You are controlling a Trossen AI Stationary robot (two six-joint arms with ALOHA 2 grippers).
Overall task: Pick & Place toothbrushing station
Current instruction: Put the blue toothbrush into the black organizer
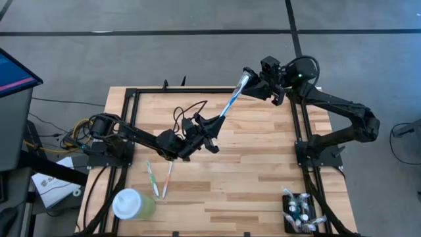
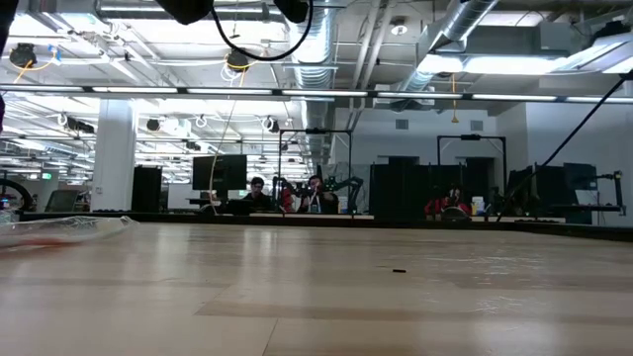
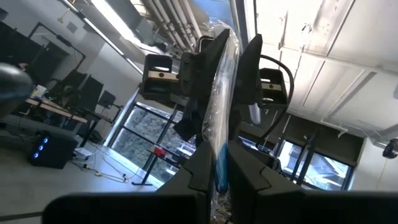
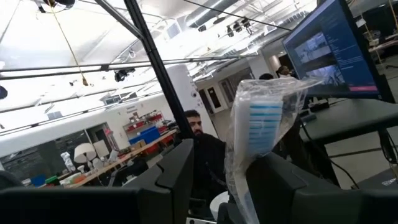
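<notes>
A blue toothbrush point(image 1: 230, 102) in clear plastic wrap hangs slanted above the table, between my two grippers. My left gripper point(image 1: 214, 122) is shut on its lower end. My right gripper point(image 1: 246, 79) stands open around the wrapped bristle end point(image 4: 264, 118), above the table's far right. The toothbrushing station point(image 1: 299, 212), a small black holder with several items in it, sits at the near right corner. Two more toothbrushes point(image 1: 160, 179) lie flat near a pale green cup with a white lid point(image 1: 131, 204) at the near left. My left gripper pinches the handle end point(image 3: 221, 168) of the wrapped toothbrush between its two fingers, which slant upward along it. The brush is lifted clear of the table and rises toward my right gripper. My right gripper has the wrap point(image 4: 239, 186) lying against the inner side of one finger point(image 4: 280, 180). The other finger point(image 4: 180, 174) stands apart from it.
A black frame point(image 1: 299, 131) runs along the table's edges, with each arm's base mounted on a side rail. Cables point(image 1: 187, 108) trail over the far middle of the board. Bare wood lies in the middle and near middle. People sit at desks beyond the table.
</notes>
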